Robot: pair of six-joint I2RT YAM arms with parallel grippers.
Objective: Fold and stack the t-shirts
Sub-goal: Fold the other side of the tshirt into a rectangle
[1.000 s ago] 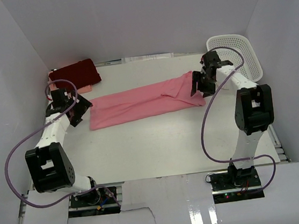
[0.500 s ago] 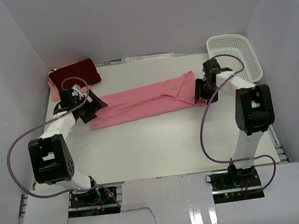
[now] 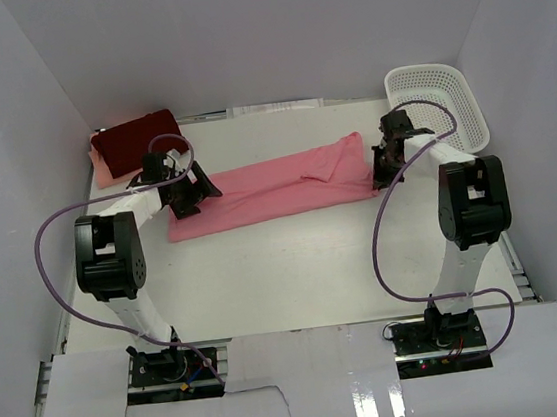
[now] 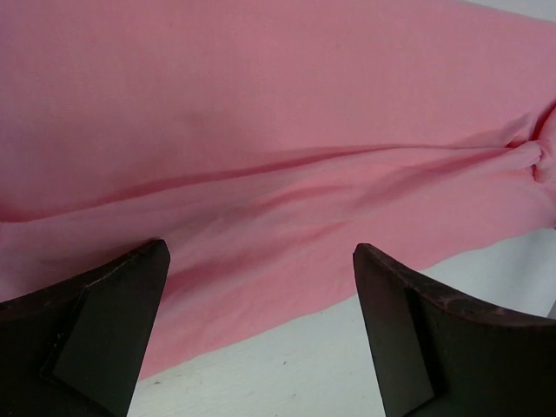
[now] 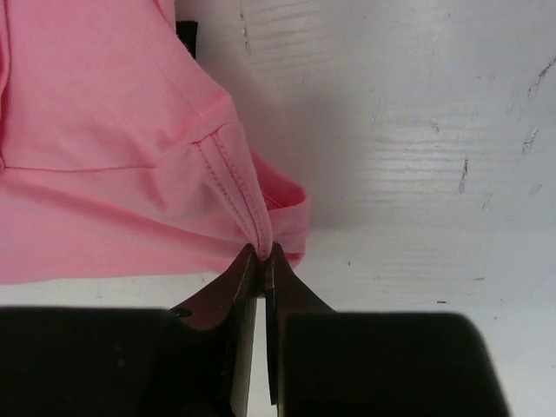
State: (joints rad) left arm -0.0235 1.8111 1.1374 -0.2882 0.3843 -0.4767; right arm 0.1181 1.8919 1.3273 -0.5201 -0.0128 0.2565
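Salmon-pink t-shirt (image 3: 276, 189) lying as a long strip across the table (image 3: 295, 267), right gripper (image 5: 263, 254) pinched tight on its hemmed right-end edge, left gripper (image 4: 259, 252) spread wide over its left end, dark maroon t-shirt (image 3: 137, 139) folded in the far left corner

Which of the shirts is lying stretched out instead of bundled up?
The salmon-pink t-shirt, long across mid-table; the maroon t-shirt and pale peach t-shirt sit compactly stacked far left.

Salmon-pink shirt (image 3: 272, 191) lies as a long central strip; maroon shirt (image 3: 137, 139) sits folded far-left, seemingly atop a peach shirt (image 3: 101, 172)
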